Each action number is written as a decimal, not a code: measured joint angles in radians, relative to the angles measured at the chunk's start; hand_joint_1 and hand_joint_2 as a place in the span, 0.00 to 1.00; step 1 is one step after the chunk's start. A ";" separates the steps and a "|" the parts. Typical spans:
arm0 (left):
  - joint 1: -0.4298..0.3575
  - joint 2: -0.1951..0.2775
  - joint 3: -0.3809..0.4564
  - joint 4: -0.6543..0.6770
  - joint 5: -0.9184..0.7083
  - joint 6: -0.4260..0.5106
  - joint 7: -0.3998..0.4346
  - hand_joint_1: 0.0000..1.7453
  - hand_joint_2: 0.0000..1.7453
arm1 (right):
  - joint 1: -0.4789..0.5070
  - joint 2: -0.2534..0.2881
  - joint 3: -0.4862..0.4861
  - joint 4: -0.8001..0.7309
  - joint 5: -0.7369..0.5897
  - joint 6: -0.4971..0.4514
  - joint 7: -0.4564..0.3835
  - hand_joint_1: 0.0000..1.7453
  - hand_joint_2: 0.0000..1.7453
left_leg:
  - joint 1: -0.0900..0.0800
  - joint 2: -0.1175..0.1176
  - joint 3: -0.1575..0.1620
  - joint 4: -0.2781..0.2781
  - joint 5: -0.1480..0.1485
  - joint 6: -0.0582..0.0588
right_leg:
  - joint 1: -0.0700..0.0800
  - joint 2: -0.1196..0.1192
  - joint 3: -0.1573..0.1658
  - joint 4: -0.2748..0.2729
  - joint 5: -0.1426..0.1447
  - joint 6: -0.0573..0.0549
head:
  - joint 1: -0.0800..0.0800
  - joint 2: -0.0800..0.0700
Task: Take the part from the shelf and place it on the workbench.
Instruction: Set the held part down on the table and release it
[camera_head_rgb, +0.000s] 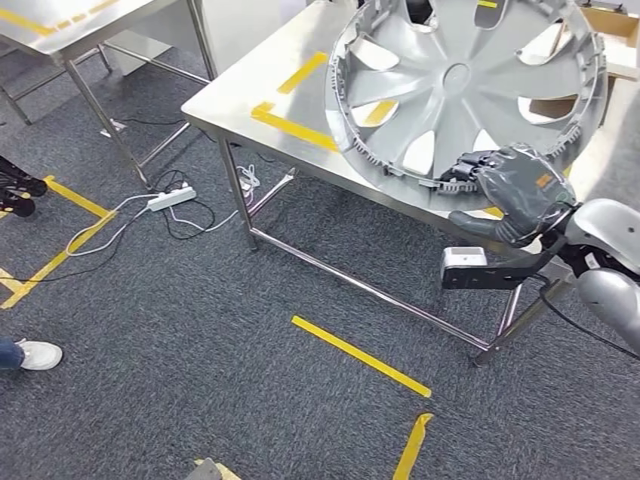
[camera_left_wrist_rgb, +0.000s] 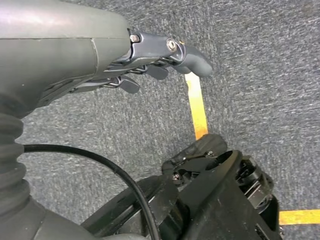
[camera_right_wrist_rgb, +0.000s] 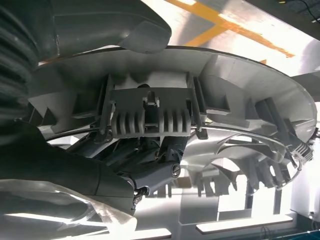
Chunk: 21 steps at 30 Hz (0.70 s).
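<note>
Gripping the near rim of the wheel cover (camera_head_rgb: 460, 85), your right hand (camera_head_rgb: 513, 195) sits at about 3 o'clock in the head view, thumb on one face and darker fingers (camera_right_wrist_rgb: 151, 170) curled against the ribbed inner side, as the right wrist view shows close up. You can see the hand closed on the part, pinching the rim between thumb and fingers.

Look at the wheel cover itself: it is a silver, spoked disc, lying over the steel workbench (camera_head_rgb: 249, 95) at 1 o'clock. You cannot tell whether it rests fully on the top or is tilted, though its lower edge overhangs the bench's near edge where your hand grips it. Yellow tape strips (camera_head_rgb: 290, 125) lie on the bench just beside the cover at its 9 o'clock side.

Your left hand (camera_left_wrist_rgb: 158, 62) hangs over grey carpet (camera_left_wrist_rgb: 264, 75), fingers loosely apart and holding nothing, touching nothing.

At 9 o'clock in the head view you have a white power strip (camera_head_rgb: 170, 198) with cables on the carpet, and at 8 o'clock a person's white shoe (camera_head_rgb: 39, 354)
</note>
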 joint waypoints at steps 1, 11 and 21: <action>0.000 0.000 0.000 0.000 0.000 0.000 0.000 0.00 1.00 | 0.000 0.002 0.001 0.002 0.000 0.000 0.000 1.00 1.00 | 0.001 0.000 -0.001 0.001 0.001 -0.004 | 0.000 0.003 -0.001 0.000 0.002 -0.008 | 0.000 0.000; 0.006 0.001 0.000 0.000 -0.001 -0.001 0.000 0.00 1.00 | 0.006 0.009 0.004 0.017 0.010 -0.010 -0.001 1.00 1.00 | 0.004 0.000 -0.084 0.200 -0.070 -0.014 | 0.004 0.011 0.005 -0.003 0.004 -0.036 | -0.004 0.000; 0.005 0.006 -0.003 0.000 -0.001 -0.001 0.000 0.00 1.00 | 0.014 0.010 0.004 0.022 0.012 -0.015 -0.001 1.00 1.00 | -0.001 -0.003 0.007 -0.016 0.003 0.022 | 0.001 0.012 -0.075 0.129 -0.068 -0.004 | -0.001 0.000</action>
